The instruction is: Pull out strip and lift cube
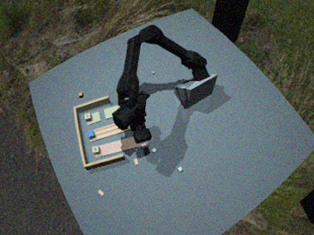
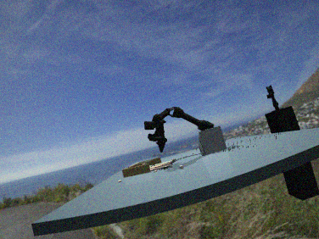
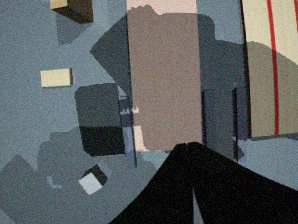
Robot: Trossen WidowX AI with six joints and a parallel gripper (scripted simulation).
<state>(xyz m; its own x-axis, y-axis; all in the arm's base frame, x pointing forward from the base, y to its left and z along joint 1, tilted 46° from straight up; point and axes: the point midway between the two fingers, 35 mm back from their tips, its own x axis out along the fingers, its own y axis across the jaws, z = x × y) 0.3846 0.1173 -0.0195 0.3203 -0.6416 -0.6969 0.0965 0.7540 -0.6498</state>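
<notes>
The jaws (image 1: 145,153) (image 2: 161,151), closed together on nothing, hung above the counter (image 1: 239,136) (image 2: 182,186) (image 3: 30,120) over the near end of the pink strip (image 1: 111,148) (image 3: 166,80). In the wrist view that strip's long axis ran straight away from the fingertips, so a pull probably needed to follow it. Beyond, the labelled cube (image 1: 96,150) sat on its far end, inside the wooden frame (image 1: 80,141) (image 2: 137,169).

matte black arm (image 1: 130,69) (image 2: 187,118), chunky rounded joints, slim straight links, dark tapering tool fingers
</notes>
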